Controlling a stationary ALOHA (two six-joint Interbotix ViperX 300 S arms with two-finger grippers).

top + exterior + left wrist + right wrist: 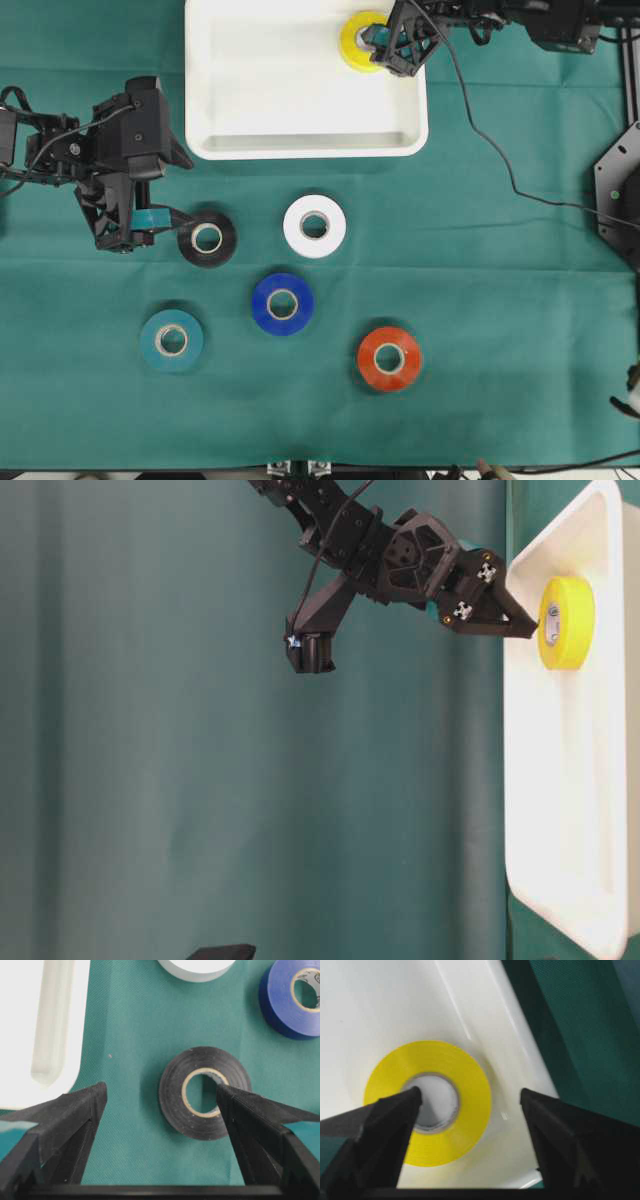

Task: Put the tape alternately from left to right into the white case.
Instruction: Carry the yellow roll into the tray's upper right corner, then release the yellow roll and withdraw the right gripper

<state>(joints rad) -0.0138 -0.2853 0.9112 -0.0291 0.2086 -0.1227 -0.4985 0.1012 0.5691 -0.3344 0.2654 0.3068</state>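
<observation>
Right claw point(470, 1105) gapes over the released yellow roll point(358, 42) in the white case point(250, 90); left claw point(160, 1105), also spread, hovers near the black roll point(205, 1092), likely light, stiff, slick, best pinched through core and rim.

A teal-green cloth point(500, 300) covers the table, evenly lit, with black framing point(628, 60) at its right edge.

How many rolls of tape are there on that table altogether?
6. The yellow roll lies in the white tray. On the green cloth: black at left, white beside it, blue below, teal lower left, orange-red lower right. None looks hidden.
</observation>
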